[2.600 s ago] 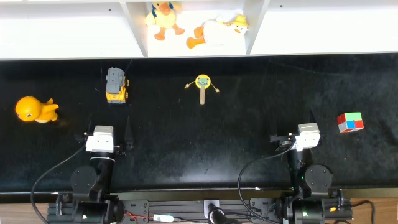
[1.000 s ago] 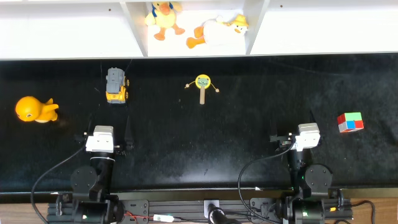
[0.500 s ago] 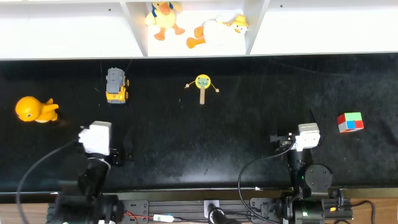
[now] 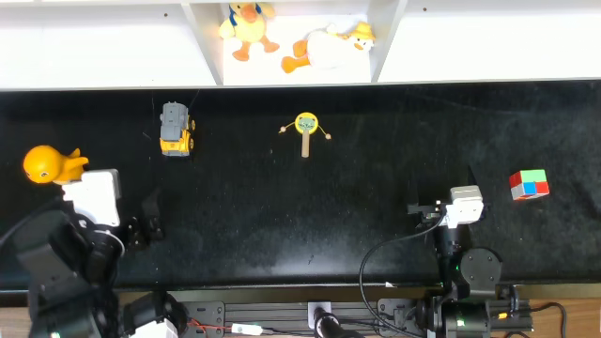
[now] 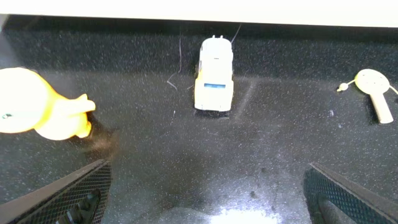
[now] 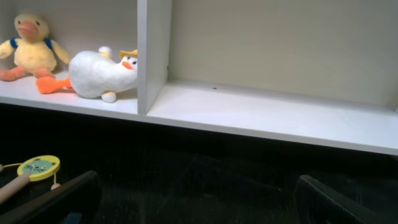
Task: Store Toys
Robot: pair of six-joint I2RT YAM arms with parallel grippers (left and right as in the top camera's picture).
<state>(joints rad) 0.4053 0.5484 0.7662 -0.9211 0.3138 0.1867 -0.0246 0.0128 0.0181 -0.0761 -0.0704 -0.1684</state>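
On the black worktop (image 4: 376, 169), top view: an orange duck (image 4: 52, 164) lies at the far left, a yellow-and-grey toy truck (image 4: 176, 128) stands further right, a rattle drum (image 4: 305, 127) lies near the middle, and a colour cube (image 4: 529, 184) sits at the far right. All four are well apart. A white shelf (image 4: 113, 47) runs along the far edge; its middle compartment holds a yellow plush duck (image 4: 247, 23) and a white plush duck (image 4: 324, 47) lying on its side. The left arm (image 4: 70, 249) stands just beside the orange duck; the right arm (image 4: 460, 244) stands between the rattle drum and the colour cube.

Left wrist view: the left gripper (image 5: 206, 167) has its fingers spread wide and holds nothing. The orange duck, toy truck and rattle drum lie ahead of it on the worktop.

Right wrist view: the right gripper (image 6: 198, 177) is likewise spread wide and holds nothing. It faces the shelf, with both plush ducks in the compartment beside a bare one.
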